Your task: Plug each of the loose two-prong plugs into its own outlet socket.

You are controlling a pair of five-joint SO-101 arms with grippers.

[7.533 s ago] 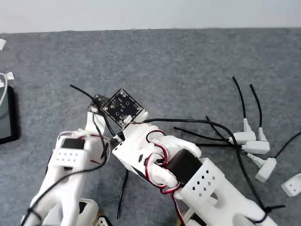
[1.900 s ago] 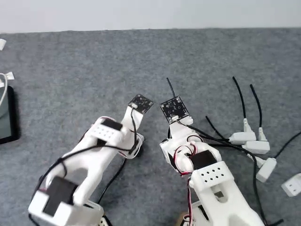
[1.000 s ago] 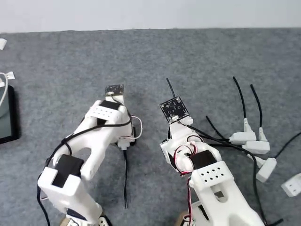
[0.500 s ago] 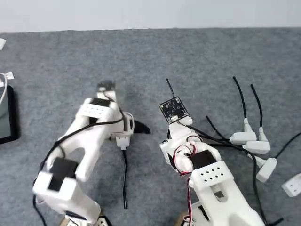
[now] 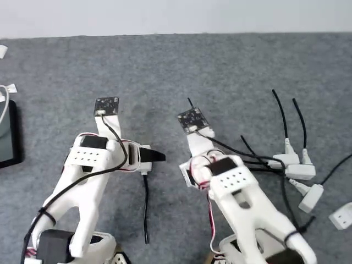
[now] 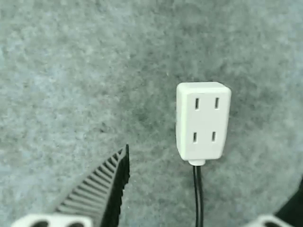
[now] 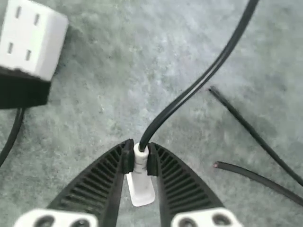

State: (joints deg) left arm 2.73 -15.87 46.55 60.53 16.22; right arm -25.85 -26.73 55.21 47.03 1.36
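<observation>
A white outlet block [image 6: 202, 120] with two two-slot sockets lies flat on the grey carpet, its black cord [image 5: 146, 209] trailing toward the arms' bases. My left gripper [image 6: 213, 165] stands open just above it, one black finger [image 6: 106, 187] to one side and the other at the frame's edge. My right gripper [image 7: 138, 150] is shut on a white two-prong plug [image 7: 138, 182], whose black cord [image 7: 199, 80] runs away across the carpet. The outlet block [image 7: 31, 38] lies a short way to the left of that plug. Several loose white plugs [image 5: 294, 171] lie at the right.
Loose black cords [image 5: 283, 118] fan out from the plugs at the right, and two thin ones [image 7: 255, 137] cross the carpet beside my right gripper. A dark flat object [image 5: 8, 137] sits at the left edge. The carpet's far half [image 5: 165, 66] is bare.
The left arm has swung left and drawn back, its gripper now open over the outlet block. The right arm has shifted slightly left, still holding its plug.
</observation>
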